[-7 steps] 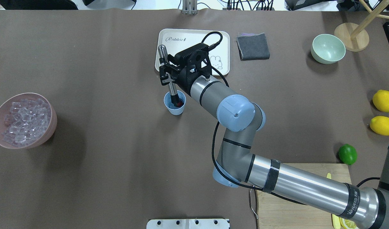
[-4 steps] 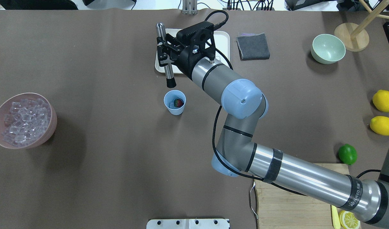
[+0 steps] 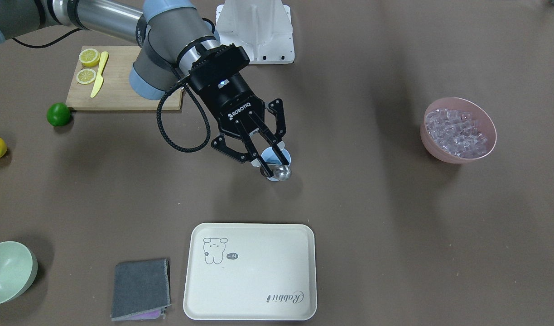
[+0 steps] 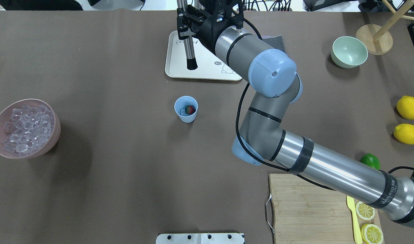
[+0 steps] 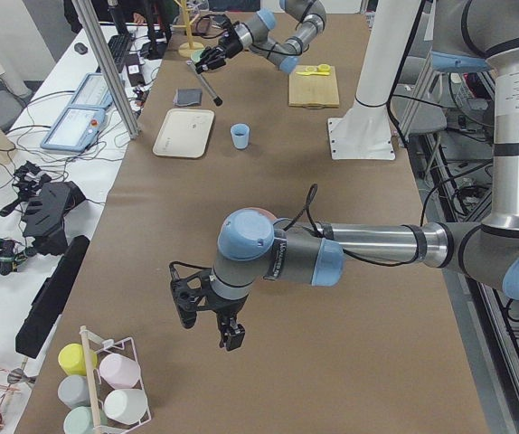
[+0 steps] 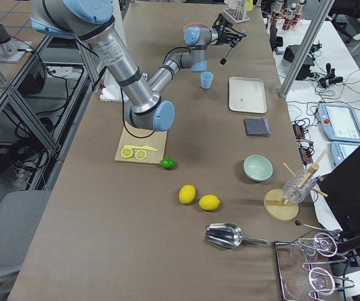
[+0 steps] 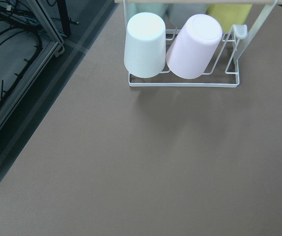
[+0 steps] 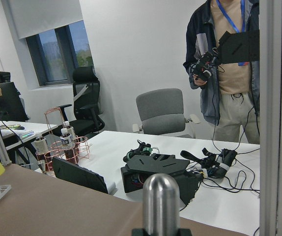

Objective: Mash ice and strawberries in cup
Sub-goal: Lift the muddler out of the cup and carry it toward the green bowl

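Observation:
The light-blue cup [image 4: 186, 109] stands mid-table with a red strawberry [image 4: 191, 109] and a piece of ice [image 4: 183, 112] inside. In the front view the cup [image 3: 271, 156] is partly hidden behind my right gripper. My right gripper [image 4: 186, 25] is shut on a steel muddler [image 4: 190, 51] and holds it high, its black tip over the tray and clear of the cup. The gripper [image 3: 276, 166] and the muddler's round top [image 3: 283, 172] also show in the front view. More ice [image 4: 24, 127] fills a pink bowl [image 4: 56, 130] at the left. My left gripper [image 5: 210, 316] shows only in the left side view, and is open.
A cream tray [image 4: 207, 73] lies beyond the cup, with a grey cloth [image 3: 141, 287] beside it. A pale green bowl [image 4: 349, 51], two lemons [image 4: 409, 107], a lime [image 4: 371, 160] and a cutting board [image 4: 305, 210] with lemon slices are at the right. A cup rack [image 7: 183, 44] is near my left wrist.
My right gripper has lifted the muddler out of the cup and carried it away toward the far side, over the tray. The cup's contents now show.

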Available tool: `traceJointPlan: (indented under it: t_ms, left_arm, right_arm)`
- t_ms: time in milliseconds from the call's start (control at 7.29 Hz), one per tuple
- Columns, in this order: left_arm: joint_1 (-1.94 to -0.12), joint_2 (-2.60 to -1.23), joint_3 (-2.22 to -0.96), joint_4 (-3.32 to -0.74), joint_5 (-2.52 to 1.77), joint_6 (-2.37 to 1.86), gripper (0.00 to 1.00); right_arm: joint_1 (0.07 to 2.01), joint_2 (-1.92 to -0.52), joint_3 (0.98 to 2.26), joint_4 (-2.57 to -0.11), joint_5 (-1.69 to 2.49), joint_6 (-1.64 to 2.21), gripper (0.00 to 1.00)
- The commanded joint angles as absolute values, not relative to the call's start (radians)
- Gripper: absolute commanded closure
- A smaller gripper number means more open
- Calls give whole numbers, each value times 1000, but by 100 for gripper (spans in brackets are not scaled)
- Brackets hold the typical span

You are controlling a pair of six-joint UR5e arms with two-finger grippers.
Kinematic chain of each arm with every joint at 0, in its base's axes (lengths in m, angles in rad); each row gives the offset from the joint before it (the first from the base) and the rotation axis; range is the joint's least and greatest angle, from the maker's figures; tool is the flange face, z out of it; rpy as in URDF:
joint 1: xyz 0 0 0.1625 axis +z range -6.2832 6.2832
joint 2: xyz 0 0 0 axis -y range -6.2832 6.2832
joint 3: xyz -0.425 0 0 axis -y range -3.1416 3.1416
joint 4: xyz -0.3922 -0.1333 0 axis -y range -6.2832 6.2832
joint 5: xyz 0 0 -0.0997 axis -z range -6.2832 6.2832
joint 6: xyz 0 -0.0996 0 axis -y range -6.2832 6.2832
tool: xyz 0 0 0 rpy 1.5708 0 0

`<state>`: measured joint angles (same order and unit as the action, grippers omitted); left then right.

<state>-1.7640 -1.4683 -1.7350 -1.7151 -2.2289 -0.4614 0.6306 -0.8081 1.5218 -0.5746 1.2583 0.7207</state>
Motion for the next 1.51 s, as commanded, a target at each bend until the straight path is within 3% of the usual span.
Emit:
traceJointPlan:
  t_ms: [0, 548, 1371]
  left_arm:
    - [-1763, -1467, -1794, -1753, -2229, -457, 4]
    - [-1740, -1471, -1844, -1804, -2241, -353, 4]
    - [-1617, -1474, -1833, -1921, -2292, -325, 4]
  right_arm:
    - [748, -912, 1560, -617, 1264, 759, 100]
    - [1075, -1156, 1545, -731, 1624, 873, 100]
    - [1180, -1167, 1545, -1234, 2072, 798, 100]
